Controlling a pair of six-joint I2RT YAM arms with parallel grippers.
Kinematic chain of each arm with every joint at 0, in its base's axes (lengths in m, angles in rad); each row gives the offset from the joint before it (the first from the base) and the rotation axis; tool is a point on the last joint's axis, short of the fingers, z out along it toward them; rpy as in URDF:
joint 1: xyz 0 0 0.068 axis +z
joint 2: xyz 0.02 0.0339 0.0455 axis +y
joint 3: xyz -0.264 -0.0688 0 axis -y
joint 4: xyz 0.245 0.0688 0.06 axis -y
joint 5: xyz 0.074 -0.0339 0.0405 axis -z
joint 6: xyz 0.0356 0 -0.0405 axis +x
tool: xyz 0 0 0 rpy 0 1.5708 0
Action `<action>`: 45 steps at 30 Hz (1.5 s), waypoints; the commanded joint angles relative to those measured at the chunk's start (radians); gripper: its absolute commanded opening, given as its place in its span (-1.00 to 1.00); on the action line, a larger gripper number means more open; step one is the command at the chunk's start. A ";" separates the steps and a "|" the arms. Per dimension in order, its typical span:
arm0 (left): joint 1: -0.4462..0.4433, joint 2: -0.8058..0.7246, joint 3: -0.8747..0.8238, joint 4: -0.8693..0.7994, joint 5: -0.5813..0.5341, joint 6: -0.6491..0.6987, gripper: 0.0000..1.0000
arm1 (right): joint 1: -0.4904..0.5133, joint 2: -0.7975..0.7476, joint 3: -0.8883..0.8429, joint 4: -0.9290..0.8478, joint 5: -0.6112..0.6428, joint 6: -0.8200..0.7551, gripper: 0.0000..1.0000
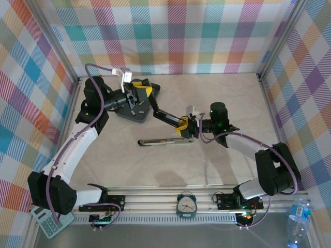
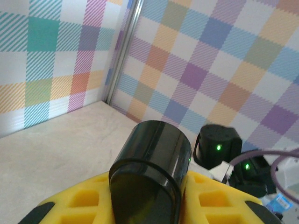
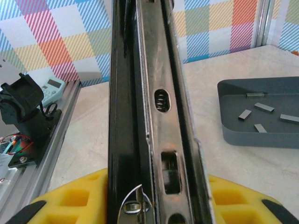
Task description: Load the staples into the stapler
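- Right end effector point(image 1: 185, 129): near the middle of the counter point(image 1: 217, 93), clenched on the stapler point(image 1: 165, 140) at the end away from its hinge, yellow pads on either side.
- Stapler: spread open. A separate long object lies along the counter, long axis roughly parallel to the near edge, one tip toward the left edge. The stapler slants off toward the far-left corner. In the right wrist view, the bright metal rail point(image 3: 163, 116) runs straight away from the pads.
- Tray point(image 1: 139, 118): dark grey, toward the far-left corner, just beyond the slanted stapler's tip.
- Staples point(image 3: 264, 107): about five short strips lying flat and apart in the tray, their long axes pointing different ways.
- Left end effector point(image 1: 137, 94): over the tray, clenched. It grips the stapler's other end.
- Handling note (judgement): the step in hand looks like holding the stapler open with both grippers. Hold the stapler steady, turn the strip's long axis in line with the rail, and lower it in squarely. A skewed strip would likely jam or drop.
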 commanded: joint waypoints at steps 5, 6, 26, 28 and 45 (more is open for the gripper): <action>0.046 0.005 0.052 0.364 -0.196 -0.125 -1.00 | 0.022 0.048 -0.019 -0.091 0.073 -0.042 -0.58; 0.044 0.005 0.055 0.361 -0.187 -0.121 -1.00 | 0.022 0.049 -0.019 -0.085 0.079 -0.037 -0.46; 0.027 -0.041 0.068 0.171 -0.013 0.148 -1.00 | 0.023 -0.100 0.096 -0.285 0.137 -0.057 0.05; 0.021 -0.039 0.067 0.169 0.005 0.157 -1.00 | 0.030 -0.106 0.147 -0.318 0.131 -0.085 0.02; -0.034 -0.004 0.113 0.167 0.048 0.187 -1.00 | 0.159 0.039 0.376 -0.420 0.165 -0.263 -0.05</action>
